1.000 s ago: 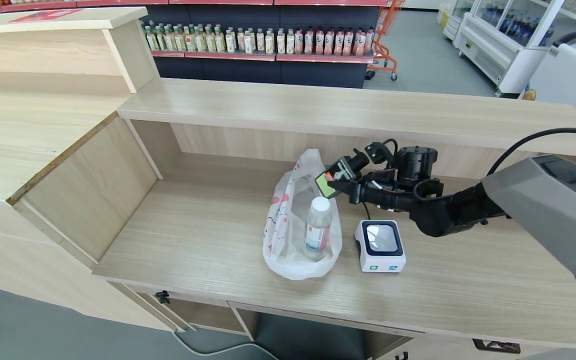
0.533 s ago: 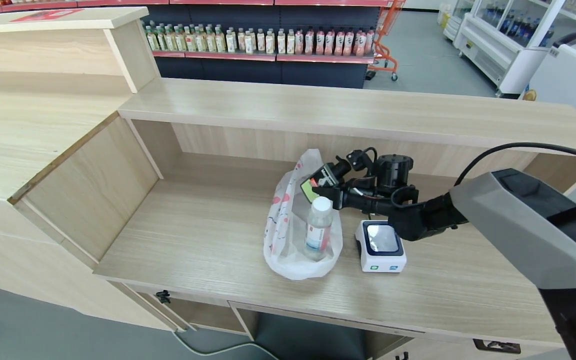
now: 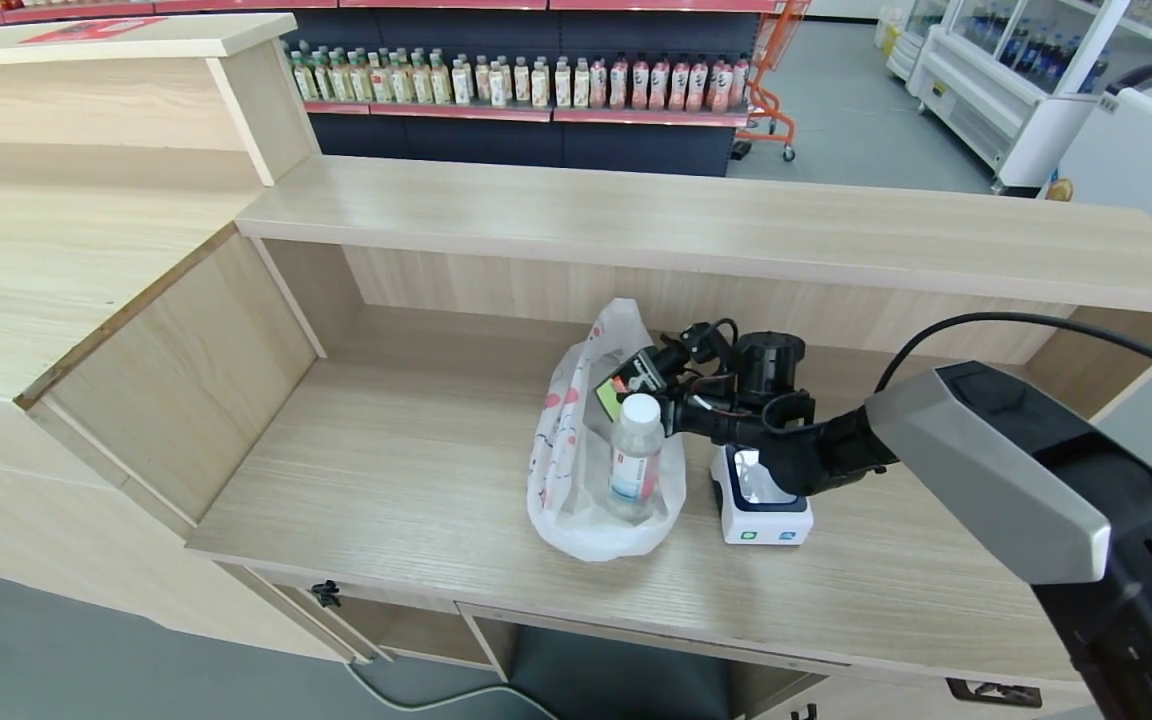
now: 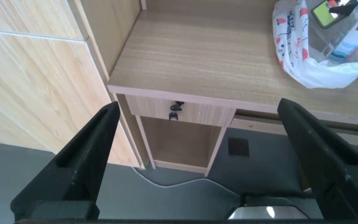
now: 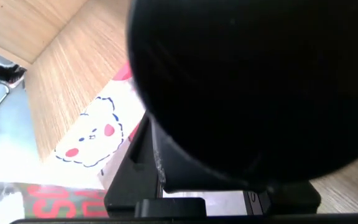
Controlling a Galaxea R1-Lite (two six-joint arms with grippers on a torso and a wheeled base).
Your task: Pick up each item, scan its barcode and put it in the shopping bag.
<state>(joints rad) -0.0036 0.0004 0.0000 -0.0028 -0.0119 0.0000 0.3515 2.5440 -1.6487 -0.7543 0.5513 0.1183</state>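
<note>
Clamping a small green-faced packet (image 3: 607, 398), the right gripper (image 3: 634, 386) had swung from the white box scanner (image 3: 764, 520) over the white plastic bag (image 3: 556, 470), nearing release.

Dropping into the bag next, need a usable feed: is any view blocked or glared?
Right wrist view: a dark round mass at the lens hides the fingers; a strip of the shopping bag shows beside it. Head view: unblocked on the right gripper, its green item and the bag's mouth; the scanner window reflects light. Left wrist view: bag partly cut off.
</note>
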